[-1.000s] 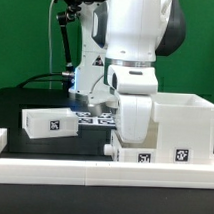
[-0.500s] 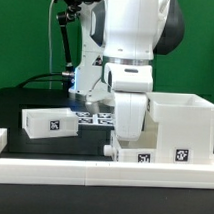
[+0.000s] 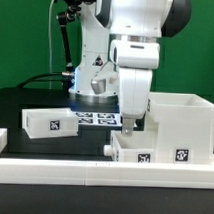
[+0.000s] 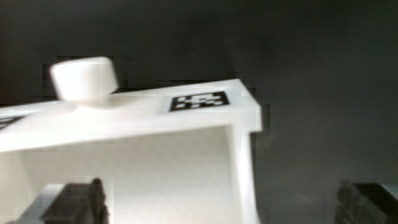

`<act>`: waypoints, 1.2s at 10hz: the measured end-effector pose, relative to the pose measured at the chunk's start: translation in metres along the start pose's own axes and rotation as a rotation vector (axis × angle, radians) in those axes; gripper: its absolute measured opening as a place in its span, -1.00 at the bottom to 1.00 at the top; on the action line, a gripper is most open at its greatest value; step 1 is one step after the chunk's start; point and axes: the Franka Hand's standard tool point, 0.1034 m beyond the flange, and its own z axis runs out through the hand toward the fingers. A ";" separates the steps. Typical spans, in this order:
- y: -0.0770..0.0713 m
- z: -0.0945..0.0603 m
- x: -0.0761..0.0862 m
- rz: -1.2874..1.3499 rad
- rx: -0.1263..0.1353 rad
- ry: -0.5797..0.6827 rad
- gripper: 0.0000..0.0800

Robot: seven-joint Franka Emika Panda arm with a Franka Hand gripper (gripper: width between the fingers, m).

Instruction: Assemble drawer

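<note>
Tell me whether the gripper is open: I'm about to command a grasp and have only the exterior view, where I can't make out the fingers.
Observer: The gripper is open: the wrist view shows its fingers wide apart.
Operator: What's below it?
Observer: A white drawer part with a round knob on it.
Operator: Any tag?
Observer: Two marker tags, one on each side of the knob.
</note>
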 end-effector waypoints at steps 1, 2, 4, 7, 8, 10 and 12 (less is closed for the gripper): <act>0.006 -0.004 -0.010 -0.002 -0.004 -0.003 0.62; 0.010 -0.002 -0.021 -0.014 -0.006 -0.005 0.62; 0.016 0.009 -0.048 -0.080 0.000 -0.002 0.62; 0.016 0.009 -0.056 -0.090 0.001 0.002 0.62; 0.016 0.011 -0.067 -0.094 0.004 0.031 0.62; 0.028 0.014 -0.075 -0.124 0.007 0.102 0.62; 0.035 0.016 -0.081 -0.178 -0.016 0.161 0.62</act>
